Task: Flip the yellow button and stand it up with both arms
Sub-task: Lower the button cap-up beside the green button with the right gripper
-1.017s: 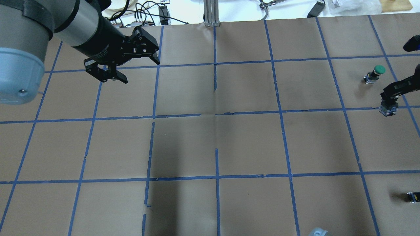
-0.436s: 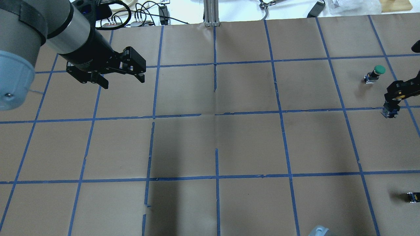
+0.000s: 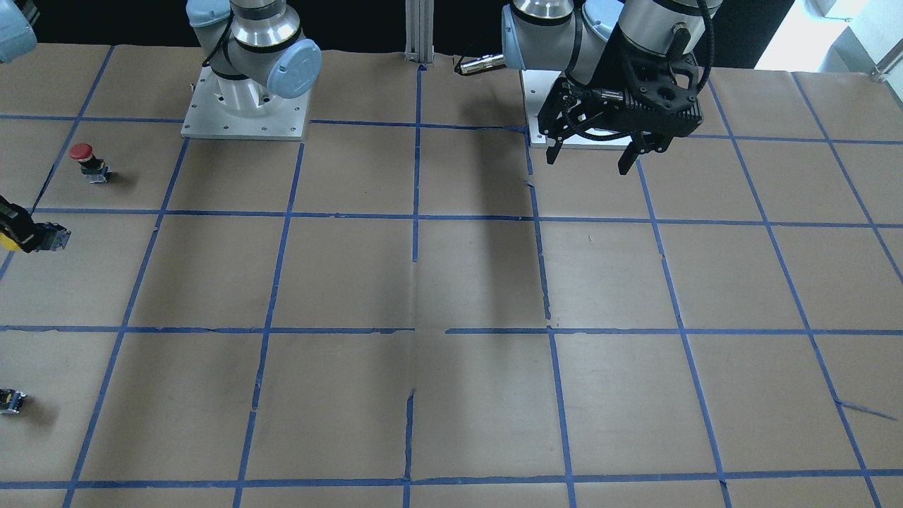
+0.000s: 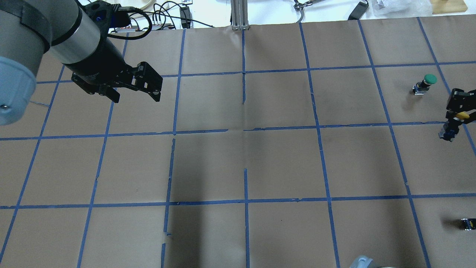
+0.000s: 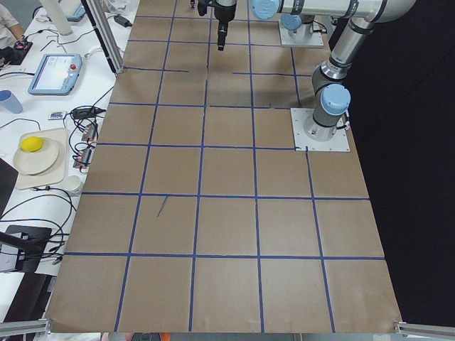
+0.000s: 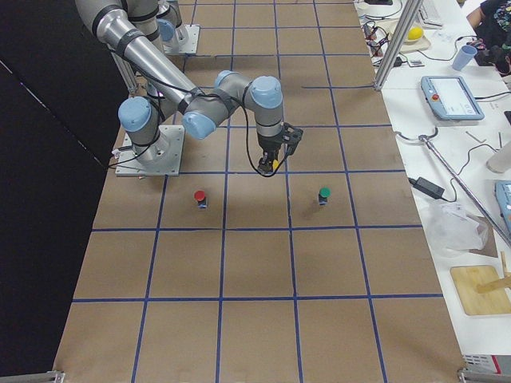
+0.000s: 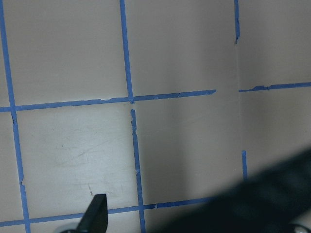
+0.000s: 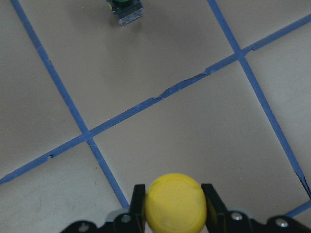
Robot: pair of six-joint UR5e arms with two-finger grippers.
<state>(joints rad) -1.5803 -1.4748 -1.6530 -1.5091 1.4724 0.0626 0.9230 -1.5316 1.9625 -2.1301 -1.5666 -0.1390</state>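
Note:
My right gripper [image 4: 458, 111] is shut on the yellow button [image 4: 462, 116] at the table's far right edge. Its fingers [image 8: 210, 201] clamp the round yellow cap [image 8: 175, 201], and the grey switch body [image 4: 448, 132] sticks out below. It holds the button above the paper, as the front view [image 3: 53, 238] and the right side view [image 6: 274, 165] also show. My left gripper [image 4: 135, 97] hangs high over the left part of the table, open and empty, as the front view [image 3: 587, 162] shows. One left fingertip [image 7: 95, 216] shows in the left wrist view.
A green-capped button [image 4: 427, 82] stands just beyond my right gripper. A red-capped button [image 3: 88, 161] stands nearer the robot's base. Its body shows at the right edge of the top view. The brown paper carries a blue tape grid [image 4: 245, 130]. Cables lie past the far edge.
My left gripper has swung left and back toward the robot and turned. My right gripper has shifted right with the button and rotated, so the yellow cap now shows from above.

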